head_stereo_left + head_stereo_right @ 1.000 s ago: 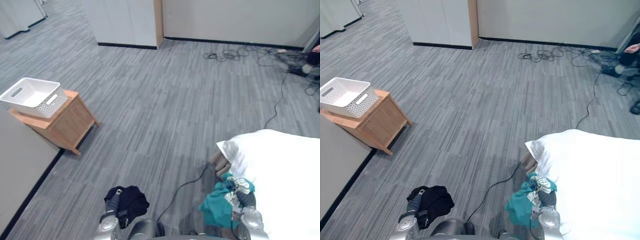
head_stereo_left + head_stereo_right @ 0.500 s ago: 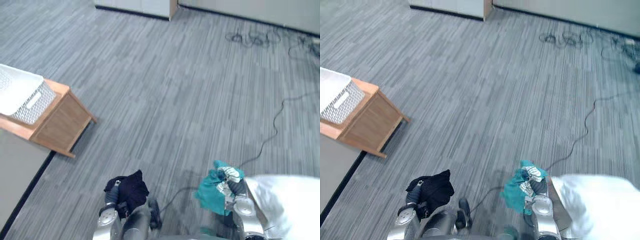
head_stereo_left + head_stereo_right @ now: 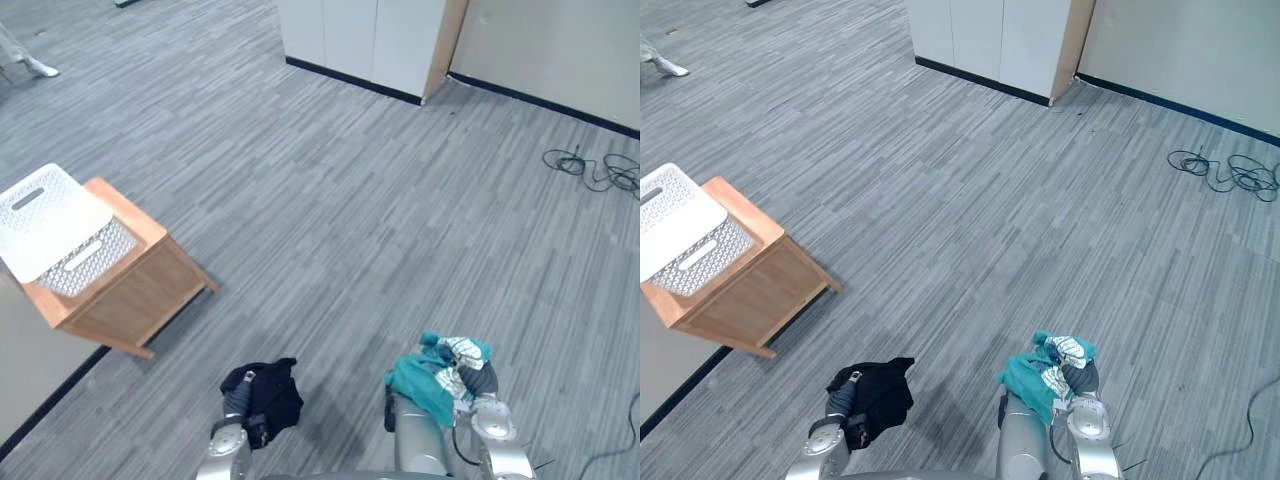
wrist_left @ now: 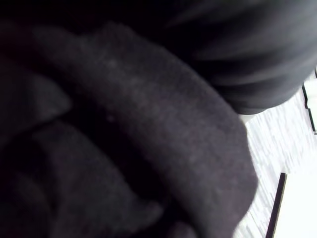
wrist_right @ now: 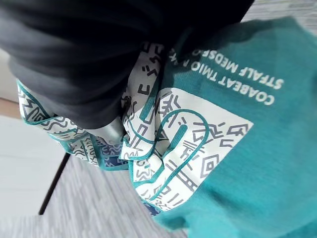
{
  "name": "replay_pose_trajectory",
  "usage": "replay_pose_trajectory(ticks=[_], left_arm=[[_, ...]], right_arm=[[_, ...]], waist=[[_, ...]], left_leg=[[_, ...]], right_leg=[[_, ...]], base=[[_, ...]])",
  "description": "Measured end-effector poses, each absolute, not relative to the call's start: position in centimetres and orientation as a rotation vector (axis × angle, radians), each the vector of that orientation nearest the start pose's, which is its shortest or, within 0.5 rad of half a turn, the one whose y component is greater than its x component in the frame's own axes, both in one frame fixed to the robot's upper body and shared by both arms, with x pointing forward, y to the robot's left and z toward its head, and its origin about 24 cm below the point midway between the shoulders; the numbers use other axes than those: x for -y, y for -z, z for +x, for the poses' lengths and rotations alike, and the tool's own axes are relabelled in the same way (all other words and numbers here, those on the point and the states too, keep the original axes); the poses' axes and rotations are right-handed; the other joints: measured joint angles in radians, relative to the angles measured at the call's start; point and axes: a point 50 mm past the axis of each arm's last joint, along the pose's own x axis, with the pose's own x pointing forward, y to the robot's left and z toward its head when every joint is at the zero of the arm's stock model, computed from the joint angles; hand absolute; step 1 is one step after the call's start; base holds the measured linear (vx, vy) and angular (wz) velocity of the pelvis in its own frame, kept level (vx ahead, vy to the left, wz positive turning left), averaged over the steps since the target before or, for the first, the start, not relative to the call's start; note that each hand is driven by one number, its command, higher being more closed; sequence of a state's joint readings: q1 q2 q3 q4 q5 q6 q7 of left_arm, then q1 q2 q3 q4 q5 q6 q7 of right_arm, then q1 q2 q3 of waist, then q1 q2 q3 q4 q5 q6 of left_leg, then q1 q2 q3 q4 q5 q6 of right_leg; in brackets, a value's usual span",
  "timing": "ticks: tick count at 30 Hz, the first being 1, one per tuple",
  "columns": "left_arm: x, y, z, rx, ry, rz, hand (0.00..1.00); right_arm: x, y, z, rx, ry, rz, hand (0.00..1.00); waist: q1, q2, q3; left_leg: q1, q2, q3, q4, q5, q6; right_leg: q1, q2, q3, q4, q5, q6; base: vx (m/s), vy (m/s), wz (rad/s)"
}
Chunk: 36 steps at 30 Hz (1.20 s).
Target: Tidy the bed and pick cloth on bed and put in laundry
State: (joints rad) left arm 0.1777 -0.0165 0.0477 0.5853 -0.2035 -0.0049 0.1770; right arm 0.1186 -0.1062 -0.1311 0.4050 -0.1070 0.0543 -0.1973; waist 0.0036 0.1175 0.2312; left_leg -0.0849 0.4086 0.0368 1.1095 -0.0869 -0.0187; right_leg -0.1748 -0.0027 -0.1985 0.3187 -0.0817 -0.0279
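**Two cloths in hand, basket not yet reached**

You are roughly midway, judging from how things lie. Both pieces of laundry are off the bed and in the robot's hands, and neither is in the basket yet.

The black cloth sits bunched on the left hand, clear of the floor. It covers the hand so fully that you cannot tell how the hand is set beneath it (the left wrist view gives you dark fabric and little else).

The right hand is closed on the teal cloth. In the right wrist view a silver finger lies tucked among the patterned folds, and the cloth hangs in a wad beside the hand's dark cover.

The white laundry basket stands on a low wooden side table, ahead and to the robot's left, well apart from both hands across bare grey floor. It looks empty.

What is left for you is to close that gap, bring each hand over the basket's rim and let go. Whether the bed itself has been tidied cannot be judged from here.
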Motion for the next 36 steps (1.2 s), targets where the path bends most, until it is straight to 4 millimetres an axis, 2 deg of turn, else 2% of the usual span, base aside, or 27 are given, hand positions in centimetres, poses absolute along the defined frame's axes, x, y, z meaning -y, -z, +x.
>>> replay_pose_trajectory(ticks=[1,3,4,5,7,8,9,10,11,12,13,14,15,16,17,19,20,23,25,26,28,29,30,32,33,34,36], left_arm=[[-17.1,11.6,14.4,-0.756,-0.345,-0.175,1.00],[-17.2,11.3,14.3,-0.734,-0.356,-0.194,1.00],[-17.4,11.1,14.2,-0.725,-0.365,-0.195,1.00],[-17.6,11.0,14.1,-0.721,-0.371,-0.196,1.00],[-17.8,11.0,13.8,-0.719,-0.405,-0.217,1.00],[-17.8,11.1,13.7,-0.721,-0.410,-0.224,1.00],[-17.6,11.1,13.6,-0.723,-0.422,-0.239,1.00],[-17.8,11.3,13.2,-0.734,-0.433,-0.236,1.00],[-18.0,11.4,12.7,-0.747,-0.441,-0.232,1.00],[-17.9,11.6,12.6,-0.757,-0.446,-0.239,1.00],[-18.2,11.4,12.8,-0.746,-0.448,-0.233,1.00],[-18.4,11.4,12.8,-0.745,-0.456,-0.232,1.00],[-18.6,11.4,12.8,-0.743,-0.465,-0.232,1.00],[-18.6,11.4,12.8,-0.746,-0.462,-0.229,1.00],[-18.6,11.5,12.7,-0.759,-0.450,-0.212,1.00],[-18.5,11.5,12.8,-0.764,-0.440,-0.191,1.00],[-18.3,11.4,13.1,-0.759,-0.415,-0.168,1.00],[-18.2,10.8,14.7,-0.724,-0.365,-0.111,1.00],[-18.3,11.0,15.1,-0.735,-0.346,-0.051,1.00],[-18.5,11.1,15.0,-0.741,-0.352,-0.040,1.00],[-19.7,11.7,13.4,-0.786,-0.365,0.020,1.00],[-19.9,11.9,12.9,-0.802,-0.370,0.026,1.00],[-19.6,12.4,11.6,-0.838,-0.385,0.010,1.00],[-18.7,12.7,11.1,-0.857,-0.393,-0.034,1.00],[-17.9,12.9,10.8,-0.869,-0.408,-0.085,1.00],[-17.4,13.1,10.4,-0.883,-0.416,-0.118,1.00],[-17.5,13.1,9.9,-0.889,-0.427,-0.124,1.00]], right_arm=[[22.4,6.8,18.9,-0.549,0.338,-0.247,1.00],[22.4,6.1,19.5,-0.510,0.316,-0.265,1.00],[22.2,5.8,20.1,-0.493,0.301,-0.269,1.00],[22.0,5.7,20.3,-0.486,0.292,-0.272,1.00],[22.2,5.5,20.6,-0.478,0.269,-0.289,1.00],[22.3,5.5,20.6,-0.479,0.265,-0.295,1.00],[22.5,5.4,20.6,-0.479,0.264,-0.310,1.00],[22.1,5.8,20.7,-0.493,0.246,-0.320,1.00],[22.0,6.1,20.5,-0.508,0.242,-0.323,1.00],[21.9,6.4,20.3,-0.524,0.230,-0.349,1.00],[21.8,6.8,20.1,-0.543,0.225,-0.355,1.00],[21.8,6.8,20.1,-0.545,0.226,-0.356,1.00],[21.4,6.8,20.5,-0.538,0.216,-0.352,1.00],[21.3,6.8,20.5,-0.537,0.212,-0.351,1.00],[21.0,7.1,20.2,-0.548,0.209,-0.343,1.00],[20.9,7.5,19.4,-0.568,0.210,-0.337,1.00],[20.9,7.4,19.1,-0.564,0.215,-0.335,1.00],[21.5,7.0,19.0,-0.541,0.246,-0.318,1.00],[22.2,7.1,18.6,-0.550,0.289,-0.300,1.00],[22.1,7.1,18.6,-0.552,0.292,-0.292,1.00],[21.3,7.8,17.7,-0.584,0.286,-0.268,1.00],[21.5,8.0,17.3,-0.599,0.284,-0.279,1.00],[22.0,8.4,16.3,-0.631,0.283,-0.299,1.00],[22.4,8.1,16.5,-0.624,0.279,-0.318,1.00],[22.7,8.0,16.7,-0.617,0.278,-0.332,1.00],[22.6,7.9,16.8,-0.614,0.268,-0.333,1.00],[22.5,7.7,16.9,-0.603,0.272,-0.326,1.00]], waist=[[0.018,-0.021,0.006],[0.049,-0.039,0.007],[0.068,-0.047,0.005],[0.073,-0.047,0.005],[0.080,-0.032,-0.005],[0.086,-0.031,-0.006],[0.100,-0.031,-0.010],[0.116,-0.058,-0.030],[0.119,-0.074,-0.051],[0.113,-0.105,-0.068],[0.119,-0.127,-0.071],[0.121,-0.133,-0.076],[0.110,-0.143,-0.078],[0.101,-0.144,-0.078],[0.085,-0.144,-0.076],[0.069,-0.131,-0.077],[0.055,-0.122,-0.086],[0.032,-0.122,-0.086],[0.014,-0.117,-0.081],[0.013,-0.124,-0.076],[0.009,-0.142,-0.086],[0.010,-0.132,-0.098],[0.016,-0.092,-0.136],[0.007,-0.053,-0.133],[0.018,-0.010,-0.117],[0.038,0.008,-0.104],[0.045,-0.008,-0.102]], left_leg=[[-0.059,-0.052,0.038,0.042,-0.037,0.025],[-0.155,-0.148,0.098,-0.046,-0.094,0.007],[-0.203,-0.207,0.136,-0.193,-0.110,-0.014],[-0.220,-0.231,0.160,-0.288,-0.109,-0.014],[-0.244,-0.266,0.343,-0.661,-0.089,-0.034],[-0.242,-0.272,0.393,-0.735,-0.083,-0.043],[-0.240,-0.273,0.490,-0.844,-0.075,-0.033],[-0.239,-0.279,0.548,-0.827,-0.010,0.066],[-0.238,-0.289,0.571,-0.815,0.002,0.085],[-0.233,-0.315,0.564,-0.800,0.015,0.183],[-0.218,-0.337,0.536,-0.770,-0.008,0.239],[-0.210,-0.347,0.514,-0.761,-0.031,0.230],[-0.179,-0.376,0.453,-0.753,-0.068,0.219],[-0.153,-0.394,0.417,-0.758,-0.082,0.215],[-0.048,-0.438,0.321,-0.805,-0.084,0.212],[0.047,-0.447,0.230,-0.857,-0.081,0.206],[0.089,-0.447,0.156,-0.889,-0.077,0.201],[0.151,-0.439,0.019,-0.935,-0.084,0.151],[0.196,-0.405,-0.067,-0.950,-0.135,0.067],[0.218,-0.400,-0.076,-0.956,-0.147,0.047],[0.289,-0.349,-0.128,-0.922,-0.257,-0.018],[0.309,-0.316,-0.140,-0.909,-0.287,-0.031],[0.299,-0.245,-0.156,-0.835,-0.312,-0.052],[0.147,-0.170,-0.120,-0.488,-0.233,-0.022],[0.047,-0.082,-0.064,-0.259,-0.112,0.030],[-0.019,-0.017,0.013,-0.072,-0.089,0.045],[-0.082,-0.011,0.140,0.067,-0.104,0.064]], right_leg=[[0.088,0.000,-0.002,-0.059,-0.009,-0.018],[0.173,-0.005,-0.001,-0.146,-0.017,-0.014],[0.217,-0.011,-0.003,-0.193,-0.017,-0.013],[0.236,-0.014,-0.008,-0.214,-0.017,-0.012],[0.319,-0.015,-0.057,-0.293,-0.038,0.015],[0.341,-0.016,-0.072,-0.306,-0.048,0.026],[0.383,-0.015,-0.090,-0.322,-0.071,0.050],[0.402,-0.031,-0.104,-0.309,-0.119,0.069],[0.401,-0.052,-0.114,-0.282,-0.146,0.085],[0.393,-0.083,-0.148,-0.170,-0.179,0.136],[0.341,-0.129,-0.149,0.035,-0.191,0.170],[0.295,-0.149,-0.137,0.165,-0.175,0.199],[0.202,-0.190,-0.092,0.434,-0.105,0.264],[0.168,-0.207,-0.080,0.553,-0.106,0.261],[0.133,-0.239,-0.078,0.702,-0.130,0.218],[0.100,-0.242,-0.088,0.697,-0.162,0.162],[0.042,-0.242,-0.091,0.645,-0.184,0.134],[-0.086,-0.243,-0.001,0.365,-0.185,0.134],[-0.118,-0.243,0.110,-0.051,-0.059,0.179],[-0.120,-0.247,0.139,-0.126,-0.026,0.197],[-0.131,-0.241,0.182,-0.113,-0.012,0.186],[-0.140,-0.217,0.179,-0.046,0.039,0.199],[-0.158,-0.165,0.146,0.048,0.047,0.192],[-0.127,-0.113,0.087,0.098,0.025,0.137],[-0.048,-0.059,0.056,0.041,0.022,0.100],[0.043,-0.020,0.045,-0.028,0.023,0.070],[0.147,-0.013,0.031,-0.117,0.019,0.043]], base=[[0.59,-0.289,0.13],[0.50,-0.199,0.02],[0.47,-0.084,-0.10],[0.49,-0.023,0.05],[0.53,0.024,0.37],[0.56,0.061,0.44],[0.63,0.080,0.38],[0.66,0.093,0.42],[0.70,0.091,0.74],[0.73,0.103,1.06],[0.74,0.103,1.10],[0.72,0.106,1.19],[0.70,0.050,1.06],[0.84,0.025,1.78],[0.82,-0.038,1.71],[0.60,-0.096,1.69],[0.52,-0.187,1.88],[0.42,-0.240,1.62],[0.52,-0.526,1.43],[0.51,-0.619,0.97],[0.46,-0.613,0.76],[0.49,-0.626,0.74],[0.51,-0.563,0.65],[0.51,-0.599,0.53],[0.42,-0.517,0.08],[0.42,-0.460,-0.09],[0.39,-0.366,-0.11]])
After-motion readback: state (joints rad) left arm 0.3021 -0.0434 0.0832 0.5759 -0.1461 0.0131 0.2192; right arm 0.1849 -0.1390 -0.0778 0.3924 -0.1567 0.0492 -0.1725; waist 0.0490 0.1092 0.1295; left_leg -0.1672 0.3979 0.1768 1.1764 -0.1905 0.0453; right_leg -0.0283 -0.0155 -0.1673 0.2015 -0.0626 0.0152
